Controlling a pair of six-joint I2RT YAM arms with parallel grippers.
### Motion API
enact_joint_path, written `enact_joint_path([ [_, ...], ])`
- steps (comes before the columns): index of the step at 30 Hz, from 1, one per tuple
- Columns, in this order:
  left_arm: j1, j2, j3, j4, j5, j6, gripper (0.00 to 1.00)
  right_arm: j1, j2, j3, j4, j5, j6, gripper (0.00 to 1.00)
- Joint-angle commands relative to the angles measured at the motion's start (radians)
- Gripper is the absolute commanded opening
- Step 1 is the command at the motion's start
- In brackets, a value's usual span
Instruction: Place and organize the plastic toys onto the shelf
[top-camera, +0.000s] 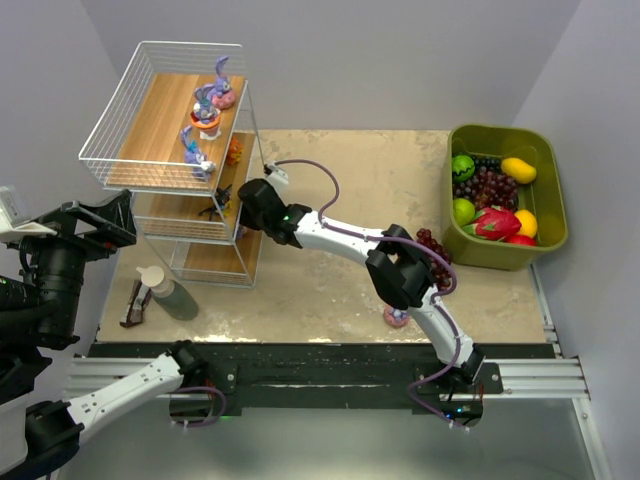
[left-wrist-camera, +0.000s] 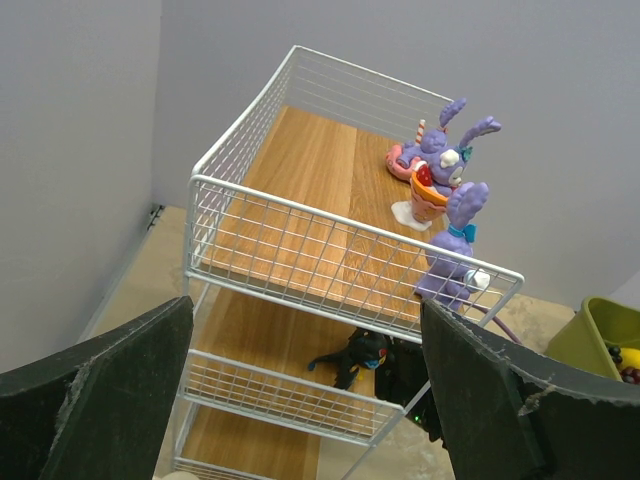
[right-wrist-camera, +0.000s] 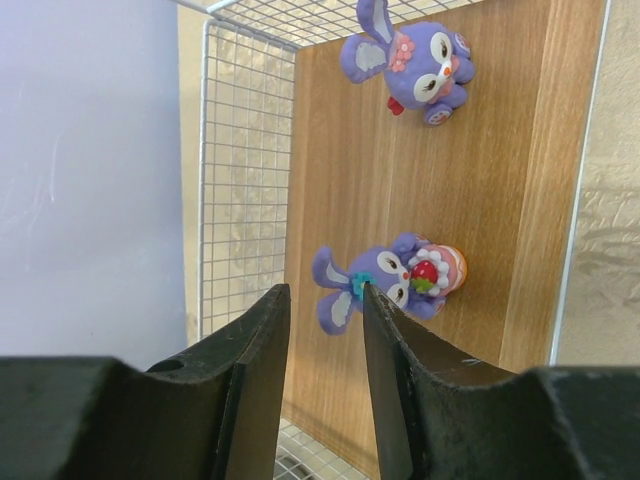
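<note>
We see the shelf in white wire mesh with light-brown, wood-grained boards. The first bunny is purple with a white face and a pink flower; a second bunny adds a red strawberry and a teal bow. The insect toy is black, the bin olive-green, the surface mottled beige.

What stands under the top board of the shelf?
A black insect-like toy stands on the board below, the right end effector beside it. An orange toy peeks out at the top board's edge. The top board covers the rest of that level.
</note>
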Motion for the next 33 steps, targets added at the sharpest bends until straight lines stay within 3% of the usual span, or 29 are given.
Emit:
enact_joint_path([
  [1, -0.007, -0.002, 0.009, 0.013, -0.013, 0.009, 0.99, 0.006, -0.026, 0.014, 0.044, 0.018, 0.008, 0.39],
  [5, -0.007, -0.004, 0.011, 0.013, -0.012, 0.009, 0.99, 0.005, -0.033, 0.003, 0.043, 0.008, 0.010, 0.37],
  [11, -0.008, -0.002, 0.019, 0.013, -0.007, 0.009, 1.00, -0.021, -0.072, -0.063, 0.057, -0.015, 0.031, 0.22],
  [15, -0.008, 0.008, 0.028, 0.013, -0.001, 0.012, 0.99, -0.059, -0.130, -0.164, 0.067, -0.037, 0.044, 0.21],
  [25, -0.011, 0.030, 0.029, 0.045, 0.030, 0.029, 1.00, -0.188, -0.421, -0.382, -0.182, 0.001, 0.027, 0.32],
  [33, -0.011, 0.050, 0.014, 0.072, 0.100, 0.019, 1.00, -0.265, -0.590, -0.446, -0.650, 0.149, 0.148, 0.45],
])
